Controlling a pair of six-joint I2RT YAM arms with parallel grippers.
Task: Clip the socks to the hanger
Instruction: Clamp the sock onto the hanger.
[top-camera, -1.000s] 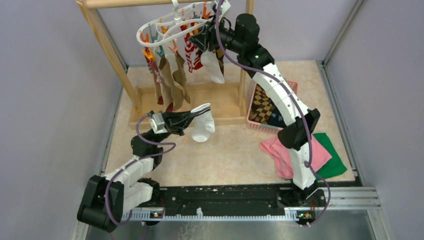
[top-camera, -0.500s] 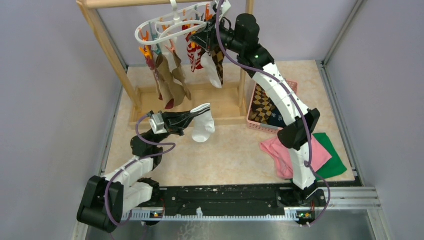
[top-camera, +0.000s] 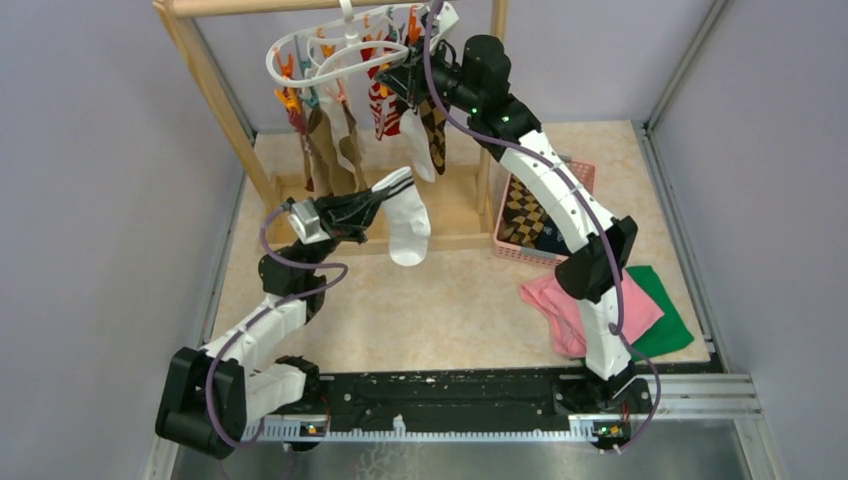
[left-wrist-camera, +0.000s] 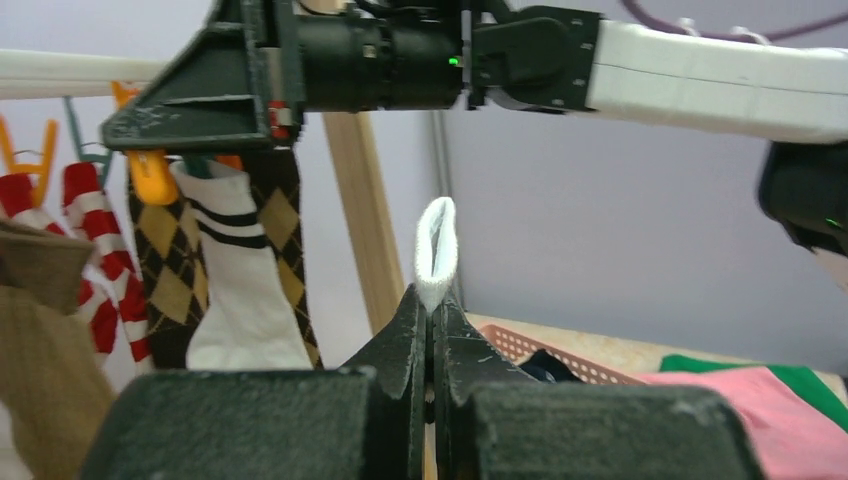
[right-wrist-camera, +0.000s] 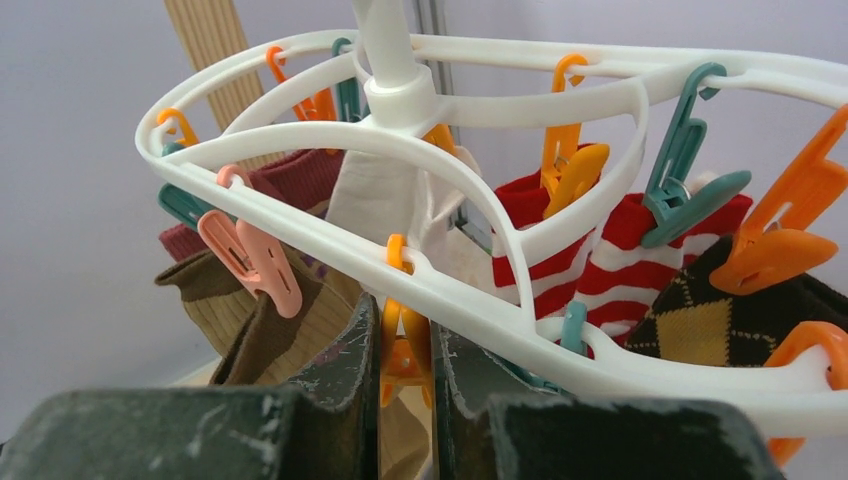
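Observation:
The white oval hanger (top-camera: 318, 57) hangs from the wooden rack's top bar, with brown, red-white striped, white and argyle socks (top-camera: 345, 140) clipped under it. My left gripper (top-camera: 368, 205) is shut on the cuff of a white sock (top-camera: 408, 225) with dark stripes, held up below the hanger; the cuff (left-wrist-camera: 437, 252) sticks up between my fingers. My right gripper (top-camera: 400, 75) is at the hanger's right side, shut on an orange clip (right-wrist-camera: 405, 345) under the ring (right-wrist-camera: 520, 310).
The wooden rack (top-camera: 215, 95) stands at the back left on its base. A pink basket (top-camera: 515, 240) with argyle and dark socks sits at the right. A pink cloth (top-camera: 565, 305) and a green cloth (top-camera: 665, 320) lie at the front right.
My left gripper has risen and moved back with the white sock, closer to the hanger. The hanger and its socks have swung left; the right gripper shifted slightly with it.

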